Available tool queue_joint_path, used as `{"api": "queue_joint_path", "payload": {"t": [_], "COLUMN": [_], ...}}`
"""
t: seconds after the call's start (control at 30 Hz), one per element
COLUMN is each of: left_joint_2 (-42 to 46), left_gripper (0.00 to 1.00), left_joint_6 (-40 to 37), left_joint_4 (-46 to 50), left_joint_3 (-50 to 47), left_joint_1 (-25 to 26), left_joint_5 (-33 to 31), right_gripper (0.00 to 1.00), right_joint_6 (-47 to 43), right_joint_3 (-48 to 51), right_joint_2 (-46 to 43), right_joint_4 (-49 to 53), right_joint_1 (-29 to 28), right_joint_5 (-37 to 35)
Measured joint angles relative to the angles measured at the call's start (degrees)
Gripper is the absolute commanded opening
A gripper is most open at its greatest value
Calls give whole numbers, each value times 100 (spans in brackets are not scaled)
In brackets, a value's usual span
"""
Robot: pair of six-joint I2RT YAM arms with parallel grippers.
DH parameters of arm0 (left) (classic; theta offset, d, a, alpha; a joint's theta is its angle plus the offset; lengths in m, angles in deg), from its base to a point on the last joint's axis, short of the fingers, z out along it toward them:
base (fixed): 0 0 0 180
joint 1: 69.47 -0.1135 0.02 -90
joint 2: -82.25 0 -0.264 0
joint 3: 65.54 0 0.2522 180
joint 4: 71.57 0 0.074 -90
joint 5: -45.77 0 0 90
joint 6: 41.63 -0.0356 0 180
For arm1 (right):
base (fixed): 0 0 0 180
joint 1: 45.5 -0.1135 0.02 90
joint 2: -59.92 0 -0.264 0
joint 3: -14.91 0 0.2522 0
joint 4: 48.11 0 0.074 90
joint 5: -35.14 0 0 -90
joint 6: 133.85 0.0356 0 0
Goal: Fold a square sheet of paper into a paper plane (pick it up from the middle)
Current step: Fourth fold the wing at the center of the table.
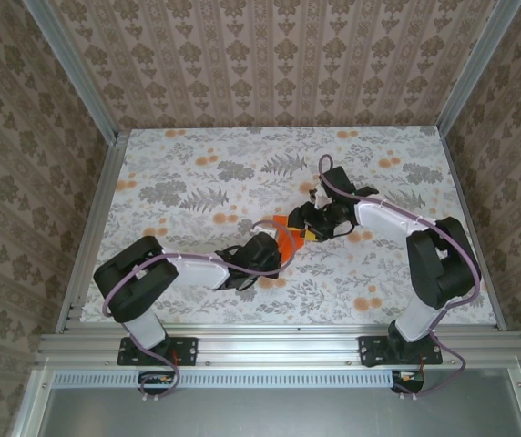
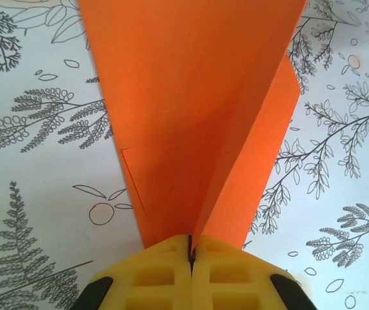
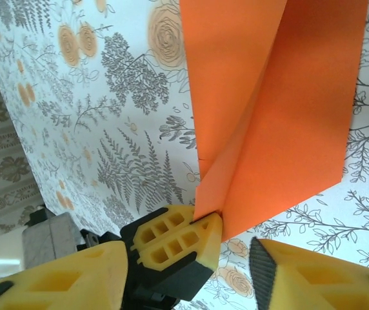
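The bright orange sheet of paper [image 1: 285, 238] lies on the middle of the table, folded into flaps that meet at a centre crease. My left gripper [image 1: 277, 249] is shut on its narrow end. The left wrist view shows the yellow fingers [image 2: 165, 271] pressed together on the crease, with the paper [image 2: 191, 97] fanning out beyond my left gripper [image 2: 191, 248]. My right gripper [image 1: 310, 233] is close by on the paper's right side. In the right wrist view it [image 3: 191, 268] stands open and holds nothing. Between its fingers [image 3: 75, 278] sits the left gripper [image 3: 218, 217], gripping the paper [image 3: 288, 116].
A floral cloth covers the table [image 1: 197, 182]. Patterned walls and aluminium posts [image 1: 69, 68] close it in on three sides, and a metal rail [image 1: 279, 344] with both arm bases runs along the near edge. The two grippers are nearly touching.
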Motion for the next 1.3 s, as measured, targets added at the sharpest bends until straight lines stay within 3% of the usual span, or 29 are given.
{"api": "queue_joint_path", "payload": {"t": [0.13,0.27,0.67,1.03,1.3], "left_joint_2": [33,42,109,188,352], "left_gripper": [0,0,0,27,26], "left_joint_6": [168,293,507,599,605], "left_joint_4": [-330,-518,-669,-632,-404], "left_joint_3": [-184,-282,-433,-437,-439], "left_joint_1": [-107,-157,-219,-308,-479], "left_joint_5": [210,343,463,675,767], "right_gripper": [29,16,12,12,12], "right_joint_6": [-131,-195,-216,-341,-398], "right_joint_3": [22,15,-442,-758,-835], "right_joint_2": [9,177,1187,1617,1757], "right_joint_4": [-42,-160,-168,-219,-210], "right_joint_1": [-4,-39,-155,-245,-267], "right_joint_5": [173,332,570,765,828]}}
